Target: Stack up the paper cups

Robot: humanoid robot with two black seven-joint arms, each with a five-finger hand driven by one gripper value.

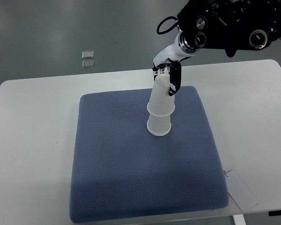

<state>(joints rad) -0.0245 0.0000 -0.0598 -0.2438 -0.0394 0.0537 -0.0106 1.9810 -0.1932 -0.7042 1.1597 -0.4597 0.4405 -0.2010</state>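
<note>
Two white paper cups stand upside down, one over the other, near the middle back of the blue mat (131, 178). The lower cup (159, 125) rests on the mat. The upper cup (160, 98) sits slanted over it, covering its top part. My right hand (169, 78) reaches in from the upper right and its dark fingers (175, 82) are closed on the upper cup's raised end. No left arm shows.
The mat lies on a white table (33, 140). A white paper slip (241, 188) lies by the mat's front right corner. Two small clear squares (88, 58) lie on the grey floor beyond the table's back edge.
</note>
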